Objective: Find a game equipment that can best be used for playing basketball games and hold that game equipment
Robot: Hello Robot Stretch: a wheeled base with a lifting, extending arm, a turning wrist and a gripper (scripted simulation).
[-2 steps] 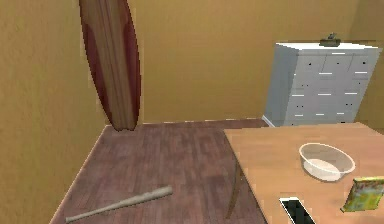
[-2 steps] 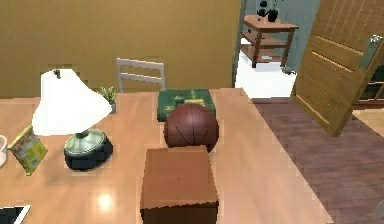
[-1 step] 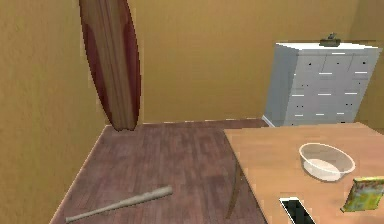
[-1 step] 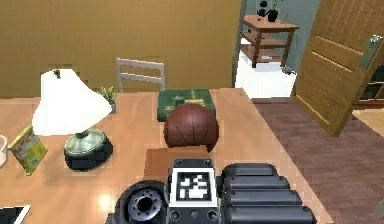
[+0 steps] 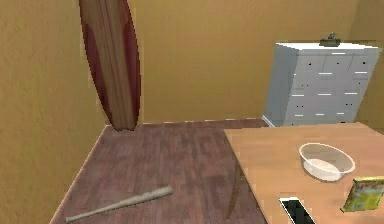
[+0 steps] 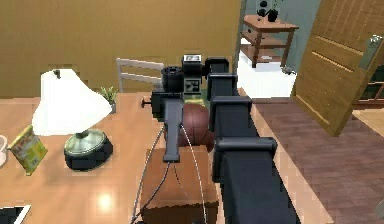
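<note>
Looking ahead, a surfboard (image 5: 110, 60) leans on the wall with a bat (image 5: 120, 203) on the floor below it. Further right, the desk (image 5: 270, 160) carries a white bowl (image 5: 326, 160), with a white dresser (image 5: 325, 85) behind it. Out to the arm's side, the desk holds a lamp (image 6: 68, 110) and a small plant (image 6: 107, 97). Next come the fingers (image 6: 172, 135), with a reddish-brown ball (image 6: 197, 125), probably the basketball, just right of them against the arm (image 6: 240, 150). I cannot tell how the fingers are set or whether they hold it. Far right, a wooden door (image 6: 345, 60) stands open.
</note>
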